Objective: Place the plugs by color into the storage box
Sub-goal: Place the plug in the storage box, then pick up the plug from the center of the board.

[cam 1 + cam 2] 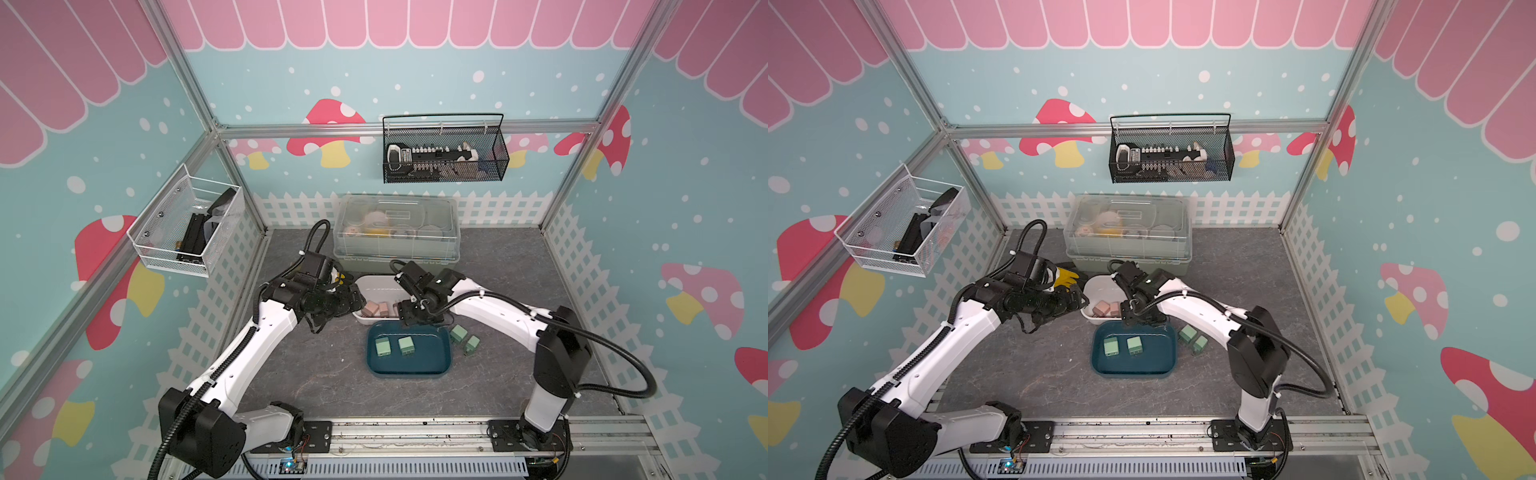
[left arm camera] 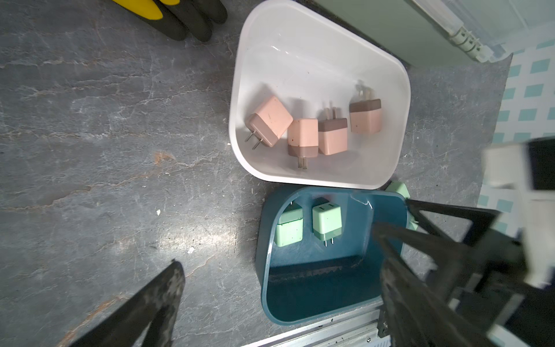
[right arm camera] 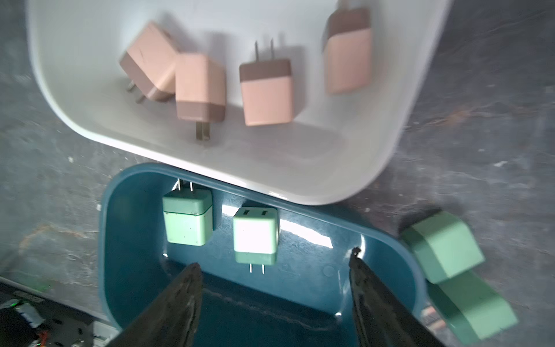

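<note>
L claw (image 2: 277, 246): jaws apart, empty, near white box (image 1: 376, 286).
White box: 4 pink plugs (image 2: 332, 141) in.
Teal box (image 1: 419, 365): 2 green plugs (image 1: 382, 347) in.
R claw (image 3: 275, 258): jaws apart, empty, above teal box.
Loose green plugs (image 1: 459, 333): 2 on surface (image 1: 316, 374), touching, tight vs teal wall.
Risk: you may clip rim or drag both.
Views: wrist cams show 4 pinks; top views hide some.

right arm (image 1: 494, 305) hides part of the white tub (image 1: 376, 289); one pink plug (image 3: 348, 51) seems blurred
</note>
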